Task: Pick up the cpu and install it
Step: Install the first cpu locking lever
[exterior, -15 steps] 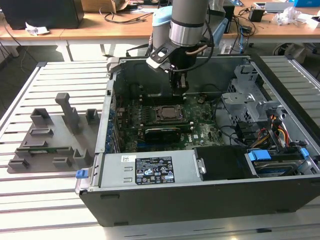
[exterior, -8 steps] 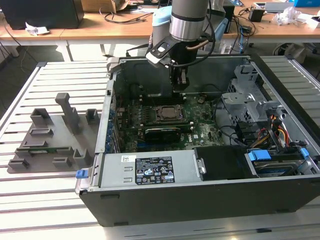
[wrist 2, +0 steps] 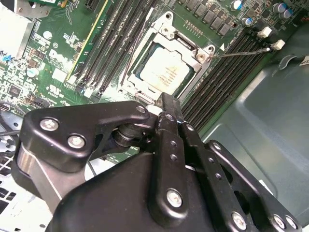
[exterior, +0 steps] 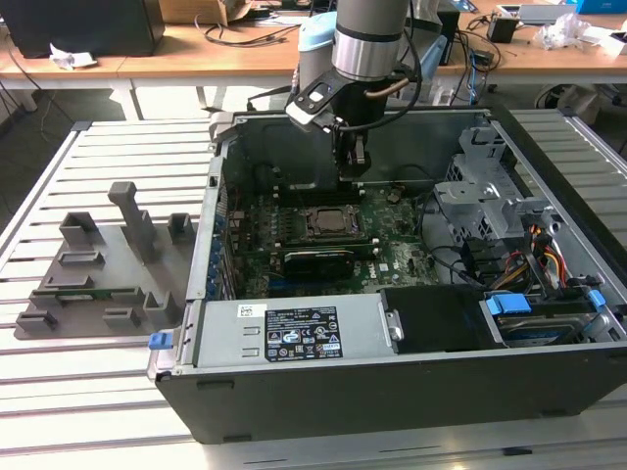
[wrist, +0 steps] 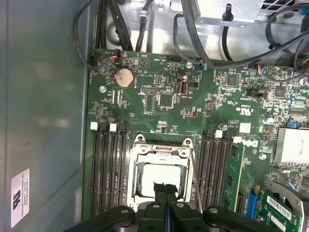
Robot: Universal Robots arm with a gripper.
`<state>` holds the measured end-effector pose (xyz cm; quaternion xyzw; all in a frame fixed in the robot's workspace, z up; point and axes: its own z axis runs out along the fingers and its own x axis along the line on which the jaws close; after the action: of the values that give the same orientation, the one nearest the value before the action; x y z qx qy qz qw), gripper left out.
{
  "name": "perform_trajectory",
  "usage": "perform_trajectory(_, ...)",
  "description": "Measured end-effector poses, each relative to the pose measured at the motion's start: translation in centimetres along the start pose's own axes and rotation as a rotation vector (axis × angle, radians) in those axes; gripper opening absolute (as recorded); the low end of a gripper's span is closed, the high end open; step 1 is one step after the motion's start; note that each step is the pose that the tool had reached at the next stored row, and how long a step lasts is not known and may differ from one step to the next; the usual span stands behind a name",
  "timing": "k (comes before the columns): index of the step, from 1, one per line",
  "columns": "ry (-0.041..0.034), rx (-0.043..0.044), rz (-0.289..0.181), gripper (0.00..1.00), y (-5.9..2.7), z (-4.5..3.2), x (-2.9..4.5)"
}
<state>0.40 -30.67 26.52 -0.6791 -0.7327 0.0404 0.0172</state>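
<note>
One arm [exterior: 370, 39] is seen above one open computer case [exterior: 392, 401]. The case is laid on the slatted bench [exterior: 88, 392], toward the edge at the exterior view's right. One grey holder tray [exterior: 98, 264] is set near the opposite edge, well apart from the arm. One long black card [exterior: 318, 259] is seated inside the case.

One cpu [wrist 2: 164, 72] is counted. It is seated in the metal-framed socket [wrist: 140, 145] on the green board [wrist: 159, 96] inside the case. It is laid flat with its silvery top turned up. Being square, it has no long axis, and its edges are lined up with the long black slots [wrist: 108, 174] ranged on both sides of the socket.

The jaws are pressed together with nothing held between them. They are poised some way above the cpu; it is not touched.

One round coin cell [wrist: 123, 76] and one finned silver block [wrist: 292, 147] are shown in the first wrist view. A thin wire lever [wrist 2: 241, 50] beside the socket is shown in the second wrist view. The bench and the tray are shown in the exterior view.
</note>
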Motion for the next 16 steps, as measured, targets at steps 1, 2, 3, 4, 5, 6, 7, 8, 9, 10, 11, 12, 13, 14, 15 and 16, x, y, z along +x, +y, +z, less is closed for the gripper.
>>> perform_trajectory(1, 0.0000, 0.0000, 0.000, 0.11, 0.00, 0.00, 0.00)
perform_trajectory(2, 0.0000, 0.0000, 0.000, 0.11, 0.00, 0.00, 0.00)
perform_trajectory(3, 0.0000, 0.0001, 0.000, 0.11, 0.00, -0.01, 0.00)
perform_trajectory(4, -0.0003, 0.0000, -0.004, 0.11, 0.00, -0.01, 0.00)
perform_trajectory(5, -0.0026, -0.0007, -0.028, 0.11, 0.00, -0.01, -0.01)
perform_trajectory(6, -0.0058, -0.0020, -0.068, 0.11, 0.00, -0.01, 0.00)
perform_trajectory(7, -0.0082, -0.0029, -0.098, 0.11, 0.00, -0.01, 0.00)
perform_trajectory(8, -0.0111, -0.0039, -0.133, 0.11, 0.00, -0.01, 0.00)
perform_trajectory(9, -0.0127, -0.0044, -0.152, 0.11, 0.00, -0.01, 0.00)
perform_trajectory(10, -0.0140, -0.0050, -0.168, 0.11, 0.00, -0.01, 0.00)
perform_trajectory(11, -0.0164, -0.0058, -0.197, 0.11, 0.00, -0.01, 0.00)
perform_trajectory(12, -0.0190, -0.0068, -0.229, 0.11, 0.00, -0.01, 0.00)
perform_trajectory(13, -0.0208, -0.0075, -0.251, 0.11, 0.00, -0.01, 0.00)
perform_trajectory(14, -0.0221, -0.0080, -0.267, 0.11, 0.00, 0.00, 0.00)
perform_trajectory(15, -0.0234, -0.0083, -0.281, 0.11, 0.00, -0.01, 0.00)
perform_trajectory(16, -0.0255, -0.0091, -0.308, 0.11, 0.00, -0.01, 0.00)
